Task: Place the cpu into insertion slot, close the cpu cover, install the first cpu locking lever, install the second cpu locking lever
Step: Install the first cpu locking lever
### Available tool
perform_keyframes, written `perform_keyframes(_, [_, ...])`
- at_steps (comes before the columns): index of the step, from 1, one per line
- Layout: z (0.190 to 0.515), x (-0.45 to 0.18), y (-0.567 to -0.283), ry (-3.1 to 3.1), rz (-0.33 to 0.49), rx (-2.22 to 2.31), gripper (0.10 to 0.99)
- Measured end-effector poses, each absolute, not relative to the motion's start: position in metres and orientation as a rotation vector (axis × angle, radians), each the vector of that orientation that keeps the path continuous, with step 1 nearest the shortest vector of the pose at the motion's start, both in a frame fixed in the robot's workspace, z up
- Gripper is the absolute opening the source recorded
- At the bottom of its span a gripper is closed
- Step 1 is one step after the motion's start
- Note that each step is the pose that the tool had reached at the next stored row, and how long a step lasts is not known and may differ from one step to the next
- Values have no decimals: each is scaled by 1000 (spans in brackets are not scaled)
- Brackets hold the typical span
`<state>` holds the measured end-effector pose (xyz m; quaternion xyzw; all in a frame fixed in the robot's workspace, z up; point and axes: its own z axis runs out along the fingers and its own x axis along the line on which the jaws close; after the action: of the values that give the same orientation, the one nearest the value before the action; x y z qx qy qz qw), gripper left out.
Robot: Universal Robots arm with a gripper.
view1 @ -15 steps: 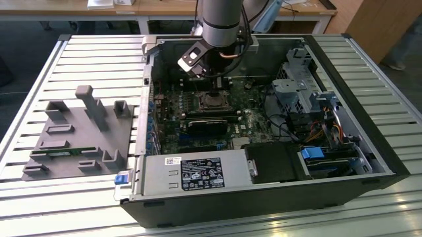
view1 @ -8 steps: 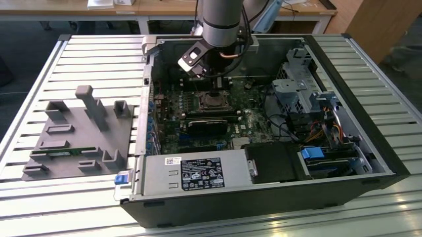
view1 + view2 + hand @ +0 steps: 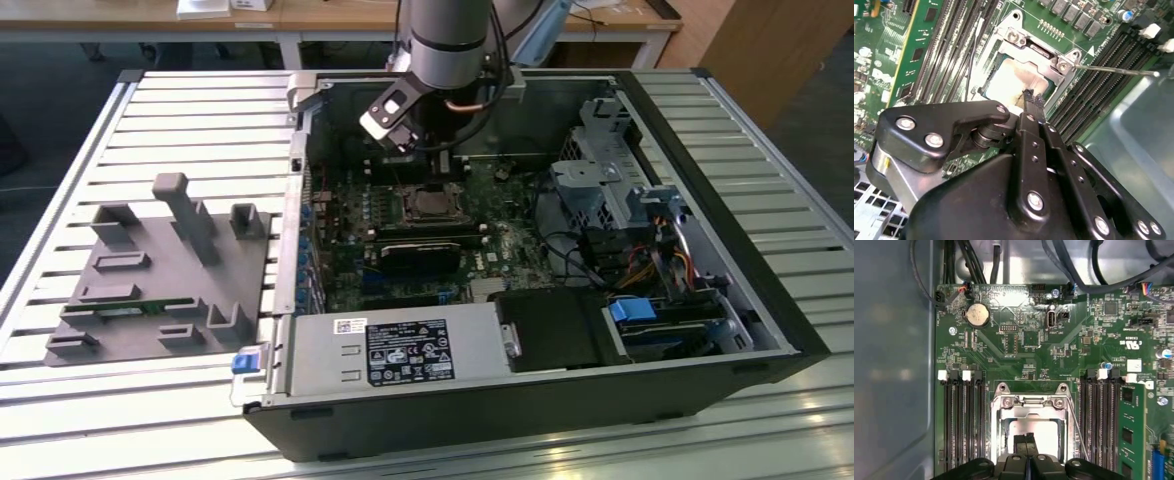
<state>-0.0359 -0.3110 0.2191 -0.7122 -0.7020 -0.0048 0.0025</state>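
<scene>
Gripper (image 3: 1029,96) over the cpu (image 3: 1004,80), its fingers closed together.
The tips hold nothing; the cpu cover (image 3: 1040,54) lies flat around the cpu, and two thin levers stick out beside it.

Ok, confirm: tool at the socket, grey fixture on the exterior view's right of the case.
Wrong side: the fixture sits on the exterior view's left of the case. The tool is at the socket.
</scene>
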Motion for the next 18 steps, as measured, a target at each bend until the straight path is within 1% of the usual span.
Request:
perform_keyframes(5, [235,-36,-311,-2202,-15,-2234,106])
perform_keyframes(13, [271,-36,-311,-2202,-16,-2234,106])
perform_keyframes(18, [273,-36,-311,-2243,-16,-2193,106])
